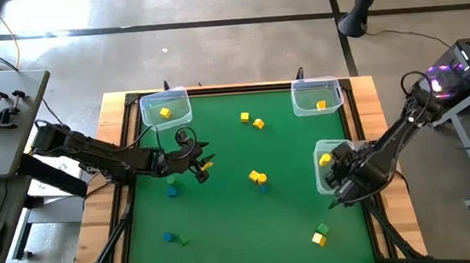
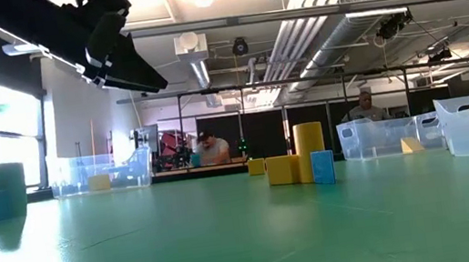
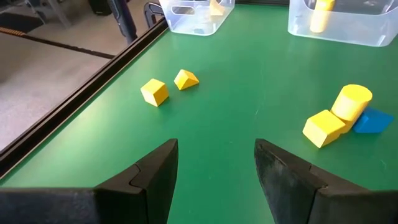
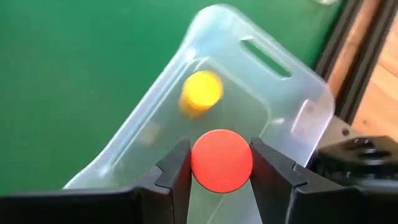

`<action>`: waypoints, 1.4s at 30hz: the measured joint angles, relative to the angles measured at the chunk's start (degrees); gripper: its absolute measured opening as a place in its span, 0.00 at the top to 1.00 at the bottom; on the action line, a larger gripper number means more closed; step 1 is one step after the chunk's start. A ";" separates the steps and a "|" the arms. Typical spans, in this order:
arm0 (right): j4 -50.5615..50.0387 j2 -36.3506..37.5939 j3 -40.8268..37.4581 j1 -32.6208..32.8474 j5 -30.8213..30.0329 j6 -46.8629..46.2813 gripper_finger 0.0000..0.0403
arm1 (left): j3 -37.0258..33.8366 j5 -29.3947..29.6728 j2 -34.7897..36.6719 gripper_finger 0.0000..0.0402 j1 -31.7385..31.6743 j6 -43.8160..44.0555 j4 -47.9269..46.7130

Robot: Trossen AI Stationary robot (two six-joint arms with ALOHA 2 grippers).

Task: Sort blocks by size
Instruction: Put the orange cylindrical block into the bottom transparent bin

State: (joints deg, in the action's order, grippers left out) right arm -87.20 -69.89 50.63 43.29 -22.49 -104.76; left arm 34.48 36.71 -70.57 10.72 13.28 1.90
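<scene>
While the right claw (image 4: 221, 163) grips a round red block (image 4: 221, 160) over a clear plastic bin (image 4: 273, 93) | left claw (image 3: 214, 165) apart, empty | many small coloured blocks (image 1: 258, 177) wait on the green worktop (image 1: 242, 223)

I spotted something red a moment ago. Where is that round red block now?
The round red block sits clamped in the right tool, just above the clear plastic bin at the table's right edge.

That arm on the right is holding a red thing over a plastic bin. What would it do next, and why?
Probably open and let it drop. The right gripper pinches a round red block directly above the clear bin, which already holds a yellow block. With the bin right below, releasing seems the natural next small step. The left gripper hangs open over the green mat.
</scene>
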 joint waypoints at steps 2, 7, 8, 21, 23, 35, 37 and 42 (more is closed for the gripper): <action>2.31 1.10 -3.01 -0.69 -2.01 -2.39 0.69 | 0.00 0.00 0.00 0.50 0.00 0.00 -0.01; 5.11 0.38 -7.29 -2.30 -2.31 -5.07 0.69 | 0.00 0.00 0.00 0.50 0.00 0.04 1.22; 5.05 -0.14 -6.68 -2.53 -3.10 -5.85 0.69 | 0.00 -0.02 0.00 0.50 0.00 0.04 1.53; 9.11 -7.24 -7.84 -5.44 -4.55 -13.23 0.69 | -0.02 -0.02 0.00 0.50 0.00 0.13 2.37; 9.25 -8.01 -8.40 -5.44 -4.34 -13.90 0.69 | -0.02 -0.02 0.00 0.50 0.00 0.11 2.37; 9.63 -11.90 -8.29 -5.44 -3.63 -11.90 0.69 | -0.02 -0.03 0.00 0.50 0.00 0.07 2.38; 10.57 -12.49 -8.34 -5.44 -1.44 -10.47 0.69 | -0.02 -0.04 0.00 0.50 0.00 0.07 2.39; 11.09 -13.27 -8.35 -5.44 -0.85 -9.77 0.64 | -0.02 -0.04 0.00 0.50 0.00 0.05 2.53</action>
State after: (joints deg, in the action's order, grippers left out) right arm -76.11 -83.16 42.28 37.85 -23.34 -114.53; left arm 34.46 36.67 -70.57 10.72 13.33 4.43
